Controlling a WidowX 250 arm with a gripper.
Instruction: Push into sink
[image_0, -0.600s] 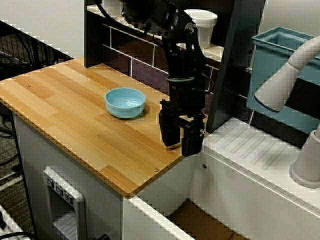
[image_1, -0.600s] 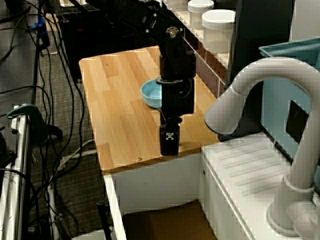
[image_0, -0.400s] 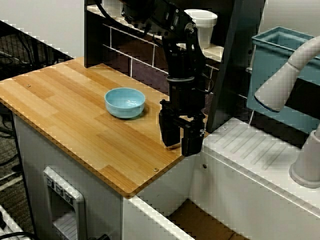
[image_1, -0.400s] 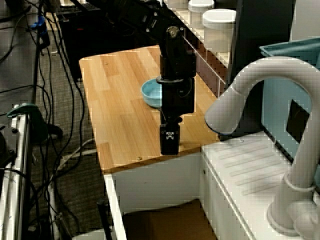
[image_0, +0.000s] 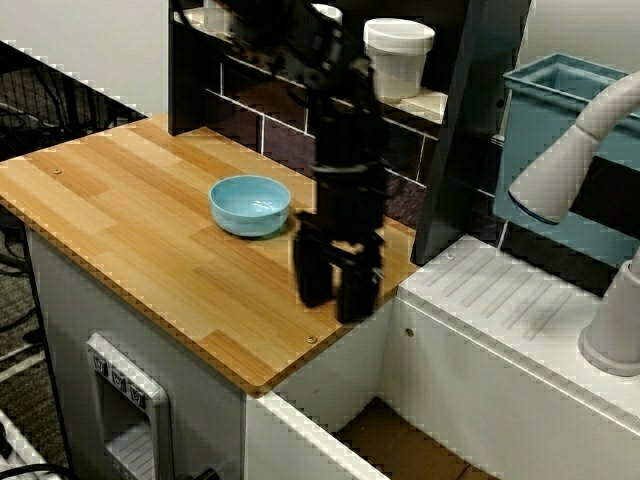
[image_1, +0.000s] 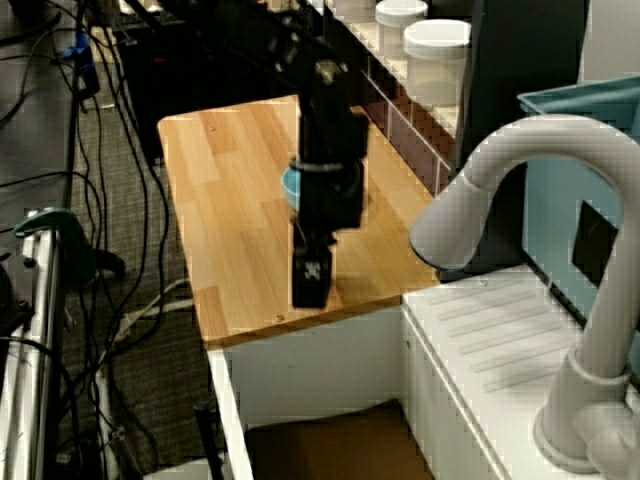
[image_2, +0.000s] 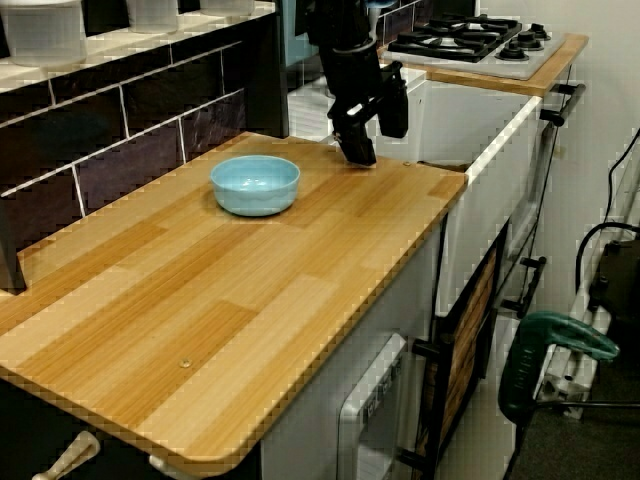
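Observation:
A light blue bowl (image_0: 250, 205) (image_2: 255, 183) sits upright on the wooden counter (image_0: 130, 230), toward its back. My black gripper (image_0: 335, 295) (image_1: 310, 285) (image_2: 372, 135) points down over the counter's right end, to the right of the bowl and apart from it. Its fingers stand open with nothing between them, and it looks motion-blurred. In the side view only a sliver of the bowl (image_1: 289, 186) shows behind the arm. The sink (image_0: 470, 400) (image_1: 330, 445) lies beyond the counter's right edge, a white-walled basin with a brownish floor.
A ribbed white drainboard (image_0: 520, 290) and a grey faucet (image_0: 580, 150) flank the sink. A teal bin (image_0: 570, 90) stands behind them. White jars (image_0: 398, 45) line the tiled back shelf. A dark upright panel (image_0: 470, 120) rises at the counter's back right corner.
My gripper has shifted left along the counter, away from the drainboard and closer to the bowl's side. The bowl has stayed in place.

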